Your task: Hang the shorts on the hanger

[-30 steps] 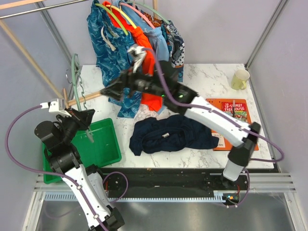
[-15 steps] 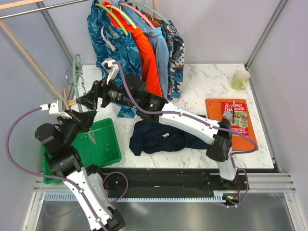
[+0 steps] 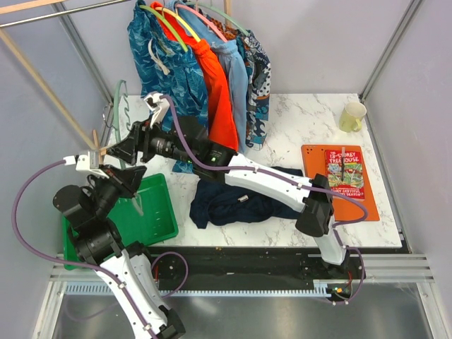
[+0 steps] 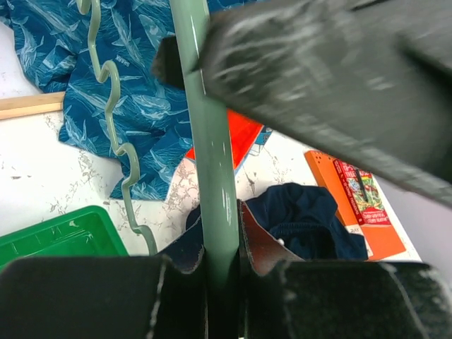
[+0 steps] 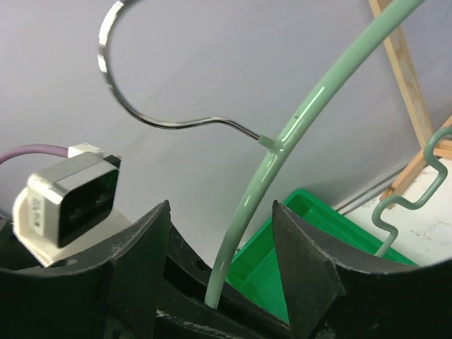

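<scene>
The pale mint-green hanger [image 3: 115, 95] stands upright at the table's left edge. My left gripper [image 3: 121, 176] is shut on its shoulder bar [image 4: 212, 176]; the wavy lower bar [image 4: 113, 141] shows beside it. My right gripper [image 3: 127, 150] has reached across to the left and is open, its fingers [image 5: 145, 247] either side of the hanger's shoulder [image 5: 247, 212] just below the metal hook [image 5: 141, 106], not touching it. The navy shorts [image 3: 240, 201] lie crumpled on the marble table, held by neither gripper, and also show in the left wrist view [image 4: 311, 226].
A green bin [image 3: 152, 212] sits at the front left. Teal patterned shorts [image 3: 166, 63] and orange shorts [image 3: 219, 99] hang on the rail behind. An orange board with a book [image 3: 342, 176] and a mug [image 3: 352, 116] are at the right. A wooden rod [image 3: 42, 85] leans left.
My right arm has swung left from the hanging clothes to the mint hanger, and its open jaws now straddle the hanger's shoulder. The left gripper keeps its hold, with the hanger slightly raised.
</scene>
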Controlling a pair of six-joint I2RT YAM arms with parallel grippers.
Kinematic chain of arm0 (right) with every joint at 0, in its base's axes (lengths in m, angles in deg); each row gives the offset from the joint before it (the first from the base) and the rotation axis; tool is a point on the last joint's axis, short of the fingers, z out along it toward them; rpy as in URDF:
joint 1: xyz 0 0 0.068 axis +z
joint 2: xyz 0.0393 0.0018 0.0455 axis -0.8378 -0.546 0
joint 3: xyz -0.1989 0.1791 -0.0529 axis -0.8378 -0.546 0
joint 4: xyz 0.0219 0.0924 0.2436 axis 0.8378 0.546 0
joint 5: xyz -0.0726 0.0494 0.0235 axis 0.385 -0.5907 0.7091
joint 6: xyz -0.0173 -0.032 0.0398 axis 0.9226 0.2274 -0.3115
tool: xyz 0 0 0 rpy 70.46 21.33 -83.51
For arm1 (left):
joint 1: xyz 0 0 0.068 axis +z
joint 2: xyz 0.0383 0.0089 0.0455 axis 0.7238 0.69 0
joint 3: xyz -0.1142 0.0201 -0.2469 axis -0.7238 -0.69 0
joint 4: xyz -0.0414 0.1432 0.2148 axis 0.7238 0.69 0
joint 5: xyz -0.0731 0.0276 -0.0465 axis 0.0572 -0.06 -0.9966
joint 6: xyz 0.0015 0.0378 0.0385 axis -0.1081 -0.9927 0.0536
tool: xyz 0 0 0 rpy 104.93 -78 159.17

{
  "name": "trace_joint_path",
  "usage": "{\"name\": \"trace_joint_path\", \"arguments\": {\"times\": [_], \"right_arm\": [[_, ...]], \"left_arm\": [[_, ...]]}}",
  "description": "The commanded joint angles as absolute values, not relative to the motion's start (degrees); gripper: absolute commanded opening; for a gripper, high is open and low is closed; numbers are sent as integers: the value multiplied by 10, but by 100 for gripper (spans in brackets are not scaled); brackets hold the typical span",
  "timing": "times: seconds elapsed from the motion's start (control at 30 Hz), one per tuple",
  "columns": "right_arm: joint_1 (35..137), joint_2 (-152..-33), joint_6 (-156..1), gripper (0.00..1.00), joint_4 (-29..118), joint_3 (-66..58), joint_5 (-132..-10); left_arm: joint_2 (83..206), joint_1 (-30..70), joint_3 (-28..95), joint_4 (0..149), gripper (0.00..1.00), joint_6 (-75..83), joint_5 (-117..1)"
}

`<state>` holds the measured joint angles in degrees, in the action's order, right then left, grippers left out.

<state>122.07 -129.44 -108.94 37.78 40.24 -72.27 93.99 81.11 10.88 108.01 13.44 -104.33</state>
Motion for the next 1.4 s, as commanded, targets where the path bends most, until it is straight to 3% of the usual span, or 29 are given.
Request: {"name": "trace_joint_path", "arguments": {"times": [0.0, 0.03, 0.1, 0.13, 0.2, 0.23, 0.27, 0.37, 0.4, 0.47, 0.57, 0.83, 1.07, 1.2, 1.3, 1.37], "right_arm": [[1224, -1305, -1108, 65, 348, 433, -715], [1224, -1306, -1110, 64, 349, 433, -706], [1222, -1308, -1111, 53, 349, 437, -704], [1222, -1309, -1111, 39, 349, 439, -705], [1221, -1311, -1112, 24, 346, 444, -708], [1220, -1310, -1112, 9, 342, 445, -712], [1219, -1308, -1112, 2, 338, 444, -728], [1211, -1288, -1116, 0, 324, 428, -750], [1205, -1280, -1116, 0, 318, 421, -765], [1181, -1246, -1121, 0, 315, 387, -784], [1137, -1186, -1119, 0, 311, 322, -839], [1021, -1009, -1109, 0, 355, 100, -1030], [1019, -900, -923, 0, 624, 5, -1166], [1018, -841, -806, 0, 748, -53, -1134], [1016, -805, -764, 0, 787, -78, -1122], [999, -797, -737, 0, 810, -79, -1130]], "left_arm": [[932, 807, 135, 1059, 2, 105, -1077], [933, 808, 136, 1059, 2, 104, -1076], [933, 807, 138, 1057, 2, 99, -1078], [934, 806, 138, 1058, 2, 96, -1080], [932, 807, 138, 1057, 2, 90, -1092], [934, 807, 139, 1060, 4, 85, -1099], [935, 807, 145, 1064, 22, 79, -1115], [938, 807, 159, 1068, 50, 59, -1126], [938, 807, 162, 1074, 65, 44, -1128], [943, 807, 170, 1080, 84, 29, -1121], [949, 807, 173, 1095, 93, 13, -1121], [951, 808, 145, 1076, 98, -39, -1186], [1000, 807, 142, 1021, 99, -239, -1259], [1134, 797, 202, 1019, 96, -258, -1265], [1210, 723, 262, 1019, 96, -296, -1185], [1252, 618, 298, 1039, 96, -370, -1078]]}}
